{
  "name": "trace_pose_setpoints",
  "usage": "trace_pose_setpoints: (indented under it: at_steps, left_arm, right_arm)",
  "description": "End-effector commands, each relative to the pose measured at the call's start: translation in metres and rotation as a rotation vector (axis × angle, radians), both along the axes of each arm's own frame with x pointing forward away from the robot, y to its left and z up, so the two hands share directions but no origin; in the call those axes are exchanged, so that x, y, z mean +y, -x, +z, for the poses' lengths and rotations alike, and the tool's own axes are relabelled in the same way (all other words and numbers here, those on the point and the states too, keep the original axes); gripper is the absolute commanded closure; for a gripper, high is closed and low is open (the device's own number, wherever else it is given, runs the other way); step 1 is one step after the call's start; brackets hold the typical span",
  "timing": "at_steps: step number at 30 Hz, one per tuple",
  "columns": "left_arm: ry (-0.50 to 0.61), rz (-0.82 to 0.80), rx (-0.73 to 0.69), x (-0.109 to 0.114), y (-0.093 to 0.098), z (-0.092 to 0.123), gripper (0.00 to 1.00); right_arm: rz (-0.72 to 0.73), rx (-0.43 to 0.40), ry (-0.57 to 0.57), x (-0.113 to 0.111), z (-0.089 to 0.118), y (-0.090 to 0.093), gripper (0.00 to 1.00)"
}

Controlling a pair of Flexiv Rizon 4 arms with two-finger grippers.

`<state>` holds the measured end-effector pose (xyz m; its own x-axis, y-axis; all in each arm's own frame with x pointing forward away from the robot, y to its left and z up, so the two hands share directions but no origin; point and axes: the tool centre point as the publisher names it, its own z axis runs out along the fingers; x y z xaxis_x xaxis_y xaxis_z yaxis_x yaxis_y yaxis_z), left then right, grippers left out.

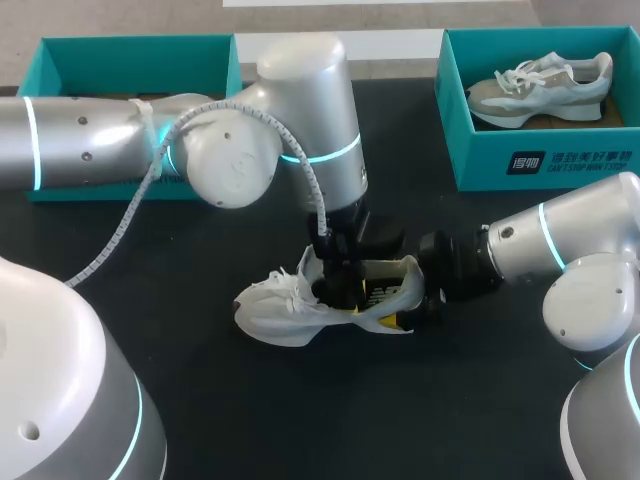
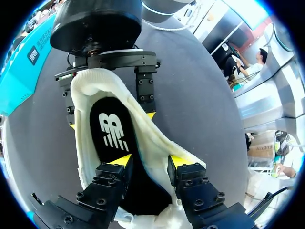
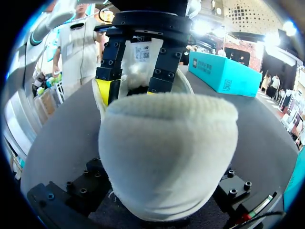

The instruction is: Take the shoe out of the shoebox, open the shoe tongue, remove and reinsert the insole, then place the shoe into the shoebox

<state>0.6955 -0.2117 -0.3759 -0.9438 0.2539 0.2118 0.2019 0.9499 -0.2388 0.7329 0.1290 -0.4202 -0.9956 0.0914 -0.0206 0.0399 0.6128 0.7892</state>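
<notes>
Shoe [image 1: 320, 300] sits on the table [image 1: 200, 400], out of any box. Right gripper [image 2: 110, 120] clamps the heel [image 3: 167, 157] from both sides. Left gripper [image 2: 150, 162] is spread, one finger inside over the black insole [image 2: 112, 138], the other inside by the side wall [image 2: 157, 138]. Likely insole removal: hold the heel firm, catch only the insole edge, not the wall, and peel up slowly.
</notes>
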Motion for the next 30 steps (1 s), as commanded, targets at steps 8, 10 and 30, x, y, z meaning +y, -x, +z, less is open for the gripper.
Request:
trace_pose_setpoints:
  at_steps: [8,10,30]
  left_arm:
    - [-0.004,0.009,-0.035,-0.005,-0.014,-0.013,0.52]
    - [-0.005,0.01,-0.035,-0.006,-0.016,-0.018,0.49]
    - [-0.029,0.039,-0.007,0.001,-0.028,-0.038,1.0]
  right_arm:
    - [-0.004,-0.001,0.003,0.001,-0.003,0.0,1.0]
    - [-0.004,-0.001,0.003,0.001,-0.003,0.0,1.0]
    - [-0.004,-0.001,0.003,0.001,-0.003,0.0,1.0]
